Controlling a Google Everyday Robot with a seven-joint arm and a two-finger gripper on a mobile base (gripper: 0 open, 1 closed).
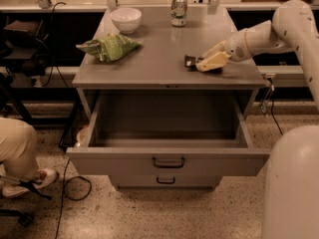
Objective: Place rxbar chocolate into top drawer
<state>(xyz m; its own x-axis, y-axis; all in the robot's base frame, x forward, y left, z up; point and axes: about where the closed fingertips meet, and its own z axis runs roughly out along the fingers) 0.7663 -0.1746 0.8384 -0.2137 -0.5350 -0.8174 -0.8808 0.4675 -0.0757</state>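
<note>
The rxbar chocolate point(190, 61) is a small black bar on the right part of the grey cabinet top point(154, 59). Its dark left end shows, and some of its right end below my gripper. My gripper point(207, 62) reaches in from the right, lies over the rest of the bar and is shut on it, low on the surface. The top drawer point(124, 162) is pulled wide open below the cabinet top. Its inside is bare, and its dark bar handle point(168, 162) faces the front.
A green snack bag point(109, 47), a white bowl point(125, 19) and a drink can point(179, 9) stand on the cabinet top. A shorter drawer front with a smaller handle point(165, 180) sits below. A person's leg and shoe point(20, 158) are at the left, and my pale body point(291, 183) is at the lower right.
</note>
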